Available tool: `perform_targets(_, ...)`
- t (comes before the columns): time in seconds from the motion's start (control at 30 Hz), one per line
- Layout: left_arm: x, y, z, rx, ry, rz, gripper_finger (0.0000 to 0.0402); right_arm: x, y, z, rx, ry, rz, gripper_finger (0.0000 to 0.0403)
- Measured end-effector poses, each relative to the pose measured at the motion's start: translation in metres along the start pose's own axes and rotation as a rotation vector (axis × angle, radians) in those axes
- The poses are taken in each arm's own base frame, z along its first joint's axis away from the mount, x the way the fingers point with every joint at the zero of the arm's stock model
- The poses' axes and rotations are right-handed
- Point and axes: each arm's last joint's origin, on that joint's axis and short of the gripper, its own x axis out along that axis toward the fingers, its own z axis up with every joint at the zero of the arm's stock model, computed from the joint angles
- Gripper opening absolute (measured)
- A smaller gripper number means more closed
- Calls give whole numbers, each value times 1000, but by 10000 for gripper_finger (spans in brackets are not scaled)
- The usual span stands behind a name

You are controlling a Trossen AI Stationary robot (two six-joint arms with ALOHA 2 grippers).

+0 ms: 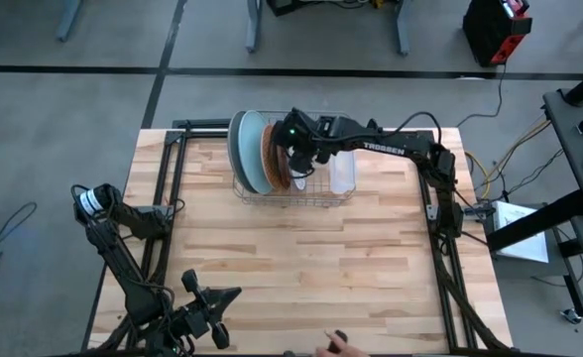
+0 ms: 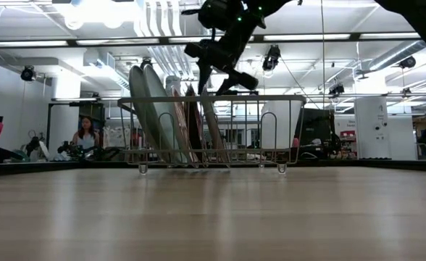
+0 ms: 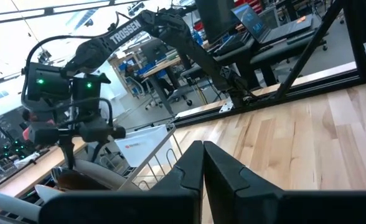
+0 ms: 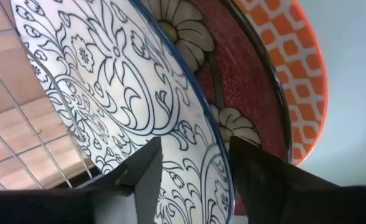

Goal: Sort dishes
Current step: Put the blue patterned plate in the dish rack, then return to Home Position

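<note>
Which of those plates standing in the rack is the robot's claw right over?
The white plate with dark blue line patterns, the end one in the row. The right end effector straddles its rim, open; the dark red flowered plate stands behind it.

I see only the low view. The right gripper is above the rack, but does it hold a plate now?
Observer: No. In the right wrist view the right gripper stands open astride the rim of the white patterned plate.
Operator: Which plate is behind this one?
Observer: The dark red plate, then the orange-and-white plate.
Operator: Where is the left arm?
Observer: The high view shows the left gripper shut, near the table's front edge, far from the wire rack.
</note>
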Motion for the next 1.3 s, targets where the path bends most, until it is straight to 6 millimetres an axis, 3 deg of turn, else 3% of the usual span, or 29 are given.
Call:
perform_targets(0.2,0,0,0,5,0,0,0,-7,0,-7,29,213,25,195)
perform_targets(0.53,0,0,-1,16,0,-1,0,-46,-6,-17,90,267,-48,195)
perform_targets(0.73,5,1,-1,22,7,14,0,-111,-4,-28,258,547,-125,196)
perform_targets(0.83,23,3,5,87,34,41,0,-159,-1,-26,620,616,-314,191)
perform_targets(0.9,40,6,16,170,66,-17,0,-194,4,-23,1000,462,-481,182)
perform_targets(1.0,74,19,33,354,86,-221,0,-239,26,-19,1305,-157,-338,168)
perform_targets(1.07,95,42,43,457,68,-335,0,-255,32,-12,1296,-637,-176,159)
perform_targets(1.13,110,78,54,432,11,-452,0,-258,33,5,1191,-915,-130,149)
perform_targets(1.23,130,141,68,239,-248,-766,0,-242,47,46,972,-1086,-40,132)
perform_targets(1.3,139,175,60,155,-317,-859,0,-232,55,76,863,-1186,-38,120)
